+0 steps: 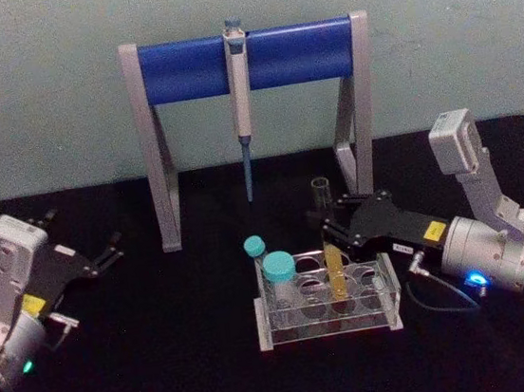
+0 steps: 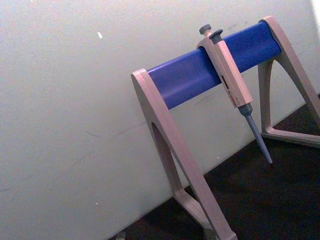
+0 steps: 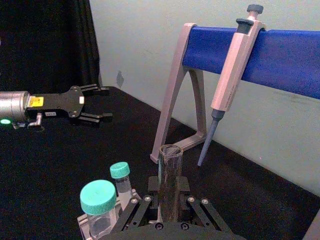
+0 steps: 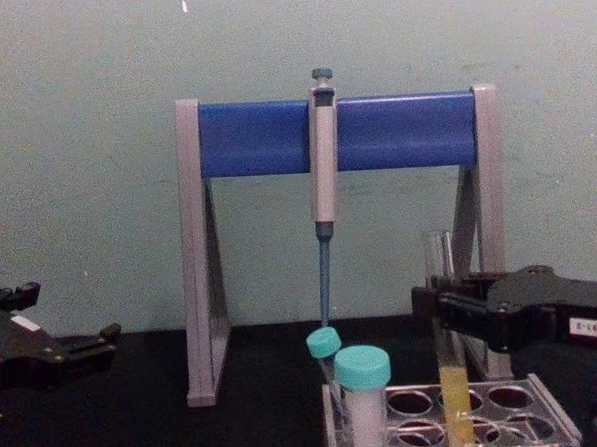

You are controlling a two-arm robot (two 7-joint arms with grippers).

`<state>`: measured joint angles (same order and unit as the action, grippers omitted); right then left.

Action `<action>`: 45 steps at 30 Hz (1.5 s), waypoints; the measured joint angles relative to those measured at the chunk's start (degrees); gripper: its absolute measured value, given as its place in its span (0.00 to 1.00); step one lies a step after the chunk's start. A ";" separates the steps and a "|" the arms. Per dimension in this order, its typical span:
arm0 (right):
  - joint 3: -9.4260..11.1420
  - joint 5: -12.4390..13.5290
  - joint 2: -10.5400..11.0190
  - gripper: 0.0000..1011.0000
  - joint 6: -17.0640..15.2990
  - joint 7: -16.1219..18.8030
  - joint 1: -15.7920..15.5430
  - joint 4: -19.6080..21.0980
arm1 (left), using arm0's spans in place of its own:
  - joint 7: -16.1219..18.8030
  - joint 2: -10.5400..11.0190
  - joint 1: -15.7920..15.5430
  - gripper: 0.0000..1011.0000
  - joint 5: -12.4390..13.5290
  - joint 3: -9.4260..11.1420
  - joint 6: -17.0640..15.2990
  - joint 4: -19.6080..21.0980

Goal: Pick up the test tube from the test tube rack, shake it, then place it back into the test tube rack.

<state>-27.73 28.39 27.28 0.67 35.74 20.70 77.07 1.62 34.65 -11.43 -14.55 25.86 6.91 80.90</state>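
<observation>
Two grippers showing, and the right gripper (image 1: 328, 224) is the busy one, reaching in from the right w/ its black fingers (image 4: 445, 306) starting to let go of the test tube (image 1: 332, 262) about halfway up the glass. Fingers are sitting narrow, one each side of the tube, still close to it as far as the chest view is showing. Tube is standing upright in the test tube rack (image 1: 328, 304), in a hole right of centre, bottom end sitting down among the holes, yellow-orange liquid (image 4: 455, 404) filling its lower part, open mouth (image 3: 170, 150) poking up above the fingers. Rack is resting on the black table (image 1: 167, 361) near the robot, just in front of the stand.

Two other containers are sharing the rack on its left side: a wide teal-capped tube (image 1: 280, 277) and, just beside it, a slimmer teal-capped vial (image 1: 255, 249) leaning a bit to the left.

Behind the rack, the grey-and-blue stand (image 1: 245, 59) is spanning the far side of the table, w/ a pipette (image 1: 242, 112) hanging from the middle of its bar, tip pointing down.

Left gripper (image 1: 111, 251) is idling well off to the left, over the table, fingers spread apart and holding nothing.
</observation>
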 joint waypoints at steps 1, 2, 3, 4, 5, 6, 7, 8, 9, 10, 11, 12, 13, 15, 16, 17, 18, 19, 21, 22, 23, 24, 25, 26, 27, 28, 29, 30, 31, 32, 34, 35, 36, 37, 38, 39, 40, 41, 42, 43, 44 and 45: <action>0.01 0.00 0.00 0.23 0.01 0.00 0.00 0.00 | 0.00 0.00 -0.01 0.99 0.00 0.00 0.00 0.00; 0.01 0.00 0.00 0.23 0.01 0.00 0.00 0.00 | 0.00 0.00 0.00 0.99 0.00 0.00 0.00 0.00; 0.01 0.00 0.00 0.25 0.02 0.00 0.00 0.00 | 0.00 0.00 0.00 0.99 0.00 0.00 0.00 0.00; 0.01 0.00 0.00 0.27 0.03 0.00 0.00 0.01 | 0.00 0.00 -0.01 0.99 0.00 0.00 0.00 0.00; 0.01 0.00 0.00 0.30 0.03 0.00 0.00 0.00 | 0.00 0.00 0.00 0.99 0.00 0.00 0.00 0.00; 0.01 0.00 0.00 0.31 0.03 0.00 0.00 0.01 | 0.00 0.00 0.00 0.99 0.00 0.00 0.00 0.00; 0.01 0.00 0.00 0.38 0.03 0.00 0.00 0.01 | 0.00 0.00 0.00 0.99 0.00 0.00 0.00 0.00; 0.01 0.00 0.00 0.40 0.03 0.00 0.00 0.01 | 0.00 0.00 0.00 0.99 0.00 0.00 0.00 0.00; 0.01 0.00 0.00 0.41 0.03 0.00 0.00 0.00 | 0.00 0.00 0.00 0.99 0.00 0.00 0.00 0.00; 0.01 0.00 0.00 0.44 0.03 0.00 0.00 0.01 | 0.00 0.00 0.00 0.99 0.00 0.00 0.00 0.00; 0.01 0.00 0.00 0.49 0.03 0.00 0.00 0.01 | 0.00 0.00 0.00 0.99 0.00 0.00 0.00 0.00; 0.01 0.00 0.00 0.54 0.03 0.00 0.00 0.01 | 0.00 0.00 0.00 0.99 0.00 0.00 0.00 0.00; 0.01 0.00 0.00 0.58 0.03 0.00 0.00 0.01 | 0.00 0.00 0.00 0.99 0.00 0.00 0.00 0.00; 0.01 0.00 0.00 0.61 0.03 0.00 0.00 0.01 | 0.00 0.00 0.00 0.99 0.00 0.00 0.00 0.00; 0.01 0.00 0.00 0.64 0.03 0.00 0.00 0.01 | 0.00 0.00 0.00 0.99 0.00 0.00 0.00 0.00; 0.01 0.00 0.00 0.70 0.03 0.00 0.00 0.01 | 0.00 0.00 0.00 0.99 0.00 0.00 0.00 0.00; 0.01 0.00 0.00 0.71 0.03 0.00 0.00 0.01 | 0.00 0.00 -0.01 0.99 0.00 0.00 0.00 0.00; 0.01 0.00 0.00 0.73 0.03 0.00 0.00 0.01 | 0.00 0.00 0.00 0.99 0.00 0.00 0.00 0.00; 0.01 0.00 0.00 0.79 0.03 0.00 0.00 0.01 | 0.00 0.00 0.00 0.99 0.00 0.00 0.00 0.00; 0.01 0.00 0.00 0.85 0.03 0.00 0.00 0.00 | 0.00 0.00 0.00 0.99 0.00 0.00 0.00 0.00; 0.01 0.00 0.00 0.85 0.03 0.00 0.00 0.00 | 0.00 0.00 0.00 0.99 0.00 0.00 0.00 0.00; 0.01 0.00 0.00 0.88 0.03 0.00 0.00 0.01 | 0.00 0.00 0.00 0.99 0.00 0.00 0.00 0.00; 0.01 0.00 0.00 0.91 0.02 0.00 0.00 0.00 | 0.00 0.00 0.00 0.99 0.00 0.00 0.00 0.00; 0.01 0.00 0.00 0.92 0.02 0.00 0.00 0.00 | 0.00 0.00 0.00 0.99 0.00 0.00 0.00 0.00; 0.01 0.00 0.00 0.96 0.02 0.00 0.00 0.00 | 0.00 0.00 0.00 0.99 0.00 0.00 0.00 0.00; 0.01 0.00 0.00 0.99 0.02 0.00 0.00 0.00 | 0.00 0.00 0.00 0.99 0.00 0.00 0.00 0.00; 0.01 0.00 0.00 0.99 0.02 0.00 0.00 0.00 | 0.00 0.00 0.00 0.99 0.00 0.00 0.00 0.00; 0.01 0.00 0.00 0.99 0.02 0.00 0.00 0.00 | 0.00 0.00 -0.01 0.99 0.00 0.00 0.00 0.00; 0.01 0.00 0.00 0.99 0.02 0.00 0.00 0.00 | 0.00 0.00 -0.01 0.99 0.00 0.00 0.00 0.00; 0.01 0.00 0.00 0.99 0.03 0.00 0.00 0.00 | 0.00 0.00 0.00 0.99 0.00 0.00 0.00 0.00; 0.01 0.00 0.00 0.99 0.02 0.00 0.00 0.00 | 0.00 0.00 0.00 0.99 0.00 0.00 -0.01 0.00; 0.01 0.00 0.00 0.99 0.02 0.00 0.00 0.00 | 0.00 0.00 0.00 0.99 0.00 0.00 0.00 0.00; 0.01 0.00 0.00 0.99 0.02 0.00 0.00 0.00 | 0.00 0.00 0.00 0.99 0.00 0.00 0.00 0.00; 0.01 0.01 0.00 0.99 0.09 0.00 -0.03 0.01 | 0.00 0.00 0.00 0.99 0.00 0.00 0.00 0.00; 0.04 0.00 0.02 0.99 0.23 -0.04 -0.13 0.07 | 0.00 0.00 0.00 0.99 0.00 0.00 0.00 0.00; 0.34 0.03 0.05 0.99 0.65 -0.30 -0.47 0.46 | 0.00 0.00 0.00 0.99 0.00 0.00 0.00 0.00; 0.51 0.06 0.08 0.99 0.84 -0.47 -0.62 0.67 | 0.00 0.00 0.00 0.99 0.00 0.00 0.00 0.00; 0.76 0.11 0.11 0.99 1.09 -0.65 -0.82 0.96 | 0.00 0.00 -0.01 0.99 0.00 0.00 0.00 0.00; 1.03 0.20 0.12 0.99 1.39 -0.90 -1.05 1.26 | 0.00 0.00 -0.01 0.99 0.00 0.00 0.00 0.00; 1.76 0.45 0.11 0.99 2.26 -1.56 -1.62 2.06 | 0.00 0.00 0.00 0.99 0.00 0.00 0.00 0.00; 2.10 0.59 0.08 0.99 2.67 -1.88 -1.88 2.46 | 0.00 0.00 0.00 0.99 0.00 0.00 0.00 0.00; 3.09 0.87 -0.02 0.99 3.65 -2.78 -2.63 3.45 | 0.00 0.00 0.00 0.99 0.00 0.00 0.00 0.00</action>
<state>-24.64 29.27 27.26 4.32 32.96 18.07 80.52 1.62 34.64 -11.43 -14.55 25.86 6.91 80.90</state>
